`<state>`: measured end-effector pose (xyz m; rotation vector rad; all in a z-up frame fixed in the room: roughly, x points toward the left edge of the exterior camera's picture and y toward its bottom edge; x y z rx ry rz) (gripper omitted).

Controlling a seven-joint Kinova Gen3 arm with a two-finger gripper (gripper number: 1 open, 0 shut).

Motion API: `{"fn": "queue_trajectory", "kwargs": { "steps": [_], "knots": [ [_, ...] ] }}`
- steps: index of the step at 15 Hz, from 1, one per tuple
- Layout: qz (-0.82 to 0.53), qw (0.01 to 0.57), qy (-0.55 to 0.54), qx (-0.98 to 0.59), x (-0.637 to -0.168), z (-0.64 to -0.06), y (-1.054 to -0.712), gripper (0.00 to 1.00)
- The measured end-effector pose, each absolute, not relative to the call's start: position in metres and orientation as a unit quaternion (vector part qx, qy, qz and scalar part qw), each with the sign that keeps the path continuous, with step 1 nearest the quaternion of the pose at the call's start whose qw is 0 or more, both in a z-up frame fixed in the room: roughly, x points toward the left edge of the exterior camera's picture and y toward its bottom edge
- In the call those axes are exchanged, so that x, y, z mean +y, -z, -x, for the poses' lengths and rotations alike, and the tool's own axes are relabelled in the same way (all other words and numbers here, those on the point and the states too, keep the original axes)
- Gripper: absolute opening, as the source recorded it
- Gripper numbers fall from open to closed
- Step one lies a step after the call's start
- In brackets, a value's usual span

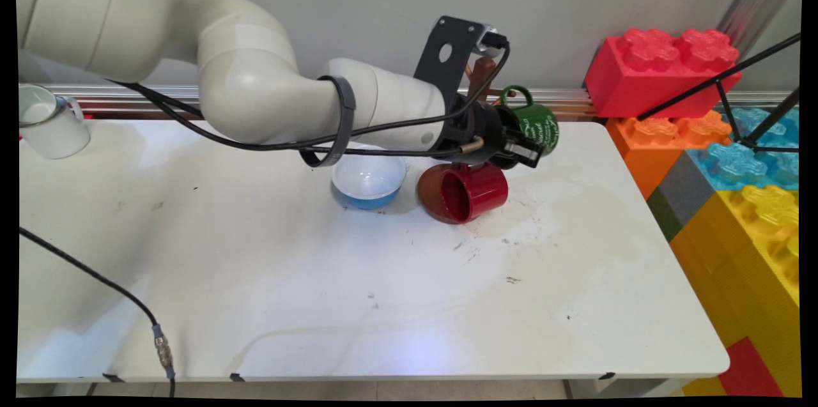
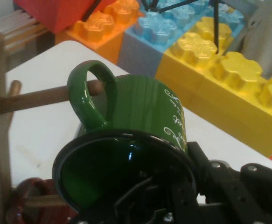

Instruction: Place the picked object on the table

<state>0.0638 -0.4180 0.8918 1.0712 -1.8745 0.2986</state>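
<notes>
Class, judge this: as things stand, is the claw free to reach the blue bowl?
Probably not: the claw is shut on the green mug, whose handle sits at a wooden peg. The blue bowl itself lies unobstructed.

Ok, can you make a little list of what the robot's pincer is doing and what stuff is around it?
pincer: shut on the green mug's rim, one finger inside
green mug: tilted, handle looped around a wooden peg
red mug: below, hanging on a lower peg
blue bowl: on the table, left of the red mug
white mug: far left edge
big toy bricks: right of the table
</notes>
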Motion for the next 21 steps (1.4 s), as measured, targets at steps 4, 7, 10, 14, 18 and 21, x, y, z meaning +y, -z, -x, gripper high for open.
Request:
{"fn": "queue_trajectory", "kwargs": {
  "steps": [4,7,10,14,18,21],
  "knots": [
    [-0.431,0.47,-0.111,-0.762,-0.413,-0.057,-0.898,0.0],
    [-0.427,0.474,-0.107,-0.762,-0.411,-0.055,-0.902,0.0],
    [-0.423,0.477,-0.102,-0.763,-0.408,-0.053,-0.905,0.0],
    [-0.41,0.471,-0.092,-0.776,-0.403,-0.05,-0.906,0.0],
    [-0.379,0.442,-0.081,-0.809,-0.399,-0.047,-0.905,0.0],
    [-0.355,0.416,-0.078,-0.833,-0.401,-0.041,-0.907,0.0]
  ]
}}
